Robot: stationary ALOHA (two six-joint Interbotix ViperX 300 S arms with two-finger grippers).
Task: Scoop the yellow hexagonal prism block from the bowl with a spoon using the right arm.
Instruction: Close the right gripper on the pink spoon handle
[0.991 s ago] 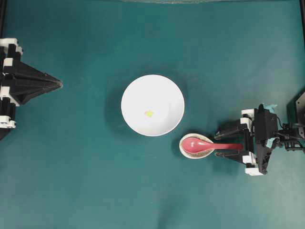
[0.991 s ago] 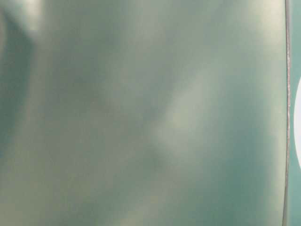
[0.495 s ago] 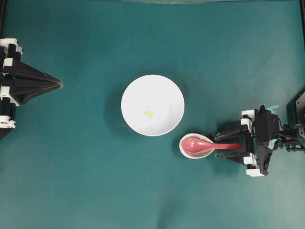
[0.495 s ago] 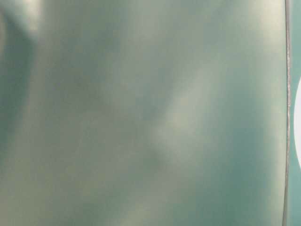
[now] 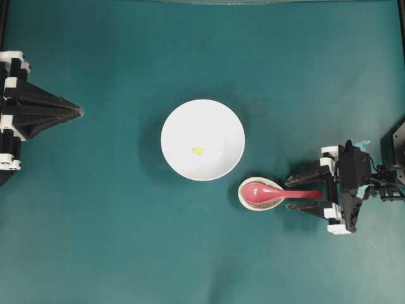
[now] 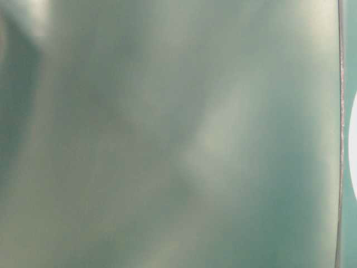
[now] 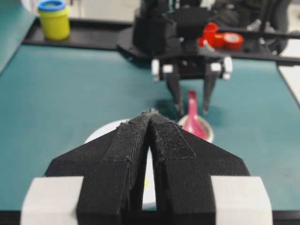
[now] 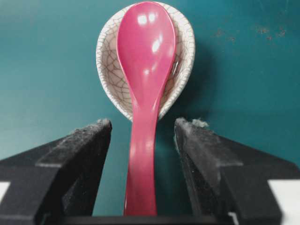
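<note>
The white bowl (image 5: 218,120) sits mid-table with the tiny yellow hexagonal prism block (image 5: 198,151) inside it. To its lower right, the pink-red spoon (image 5: 262,190) lies with its scoop in a small speckled dish (image 5: 243,196), handle pointing right. My right gripper (image 5: 288,193) is open and straddles the handle; in the right wrist view the spoon (image 8: 145,56) runs between the fingers of the right gripper (image 8: 142,124) with gaps on both sides. My left gripper (image 5: 81,112) is shut at the far left, its tips (image 7: 151,114) aimed at the bowl (image 7: 101,133).
The crackle-glazed dish (image 8: 108,61) holds the spoon's scoop. Beyond the right arm's base stand a yellow cup with a blue lid (image 7: 54,18) and red tape rolls (image 7: 232,40). The table-level view is a teal blur with a white sliver at its right edge.
The right gripper has stayed put around the spoon handle, still open. Spoon, bowl, block and left arm have not moved.
</note>
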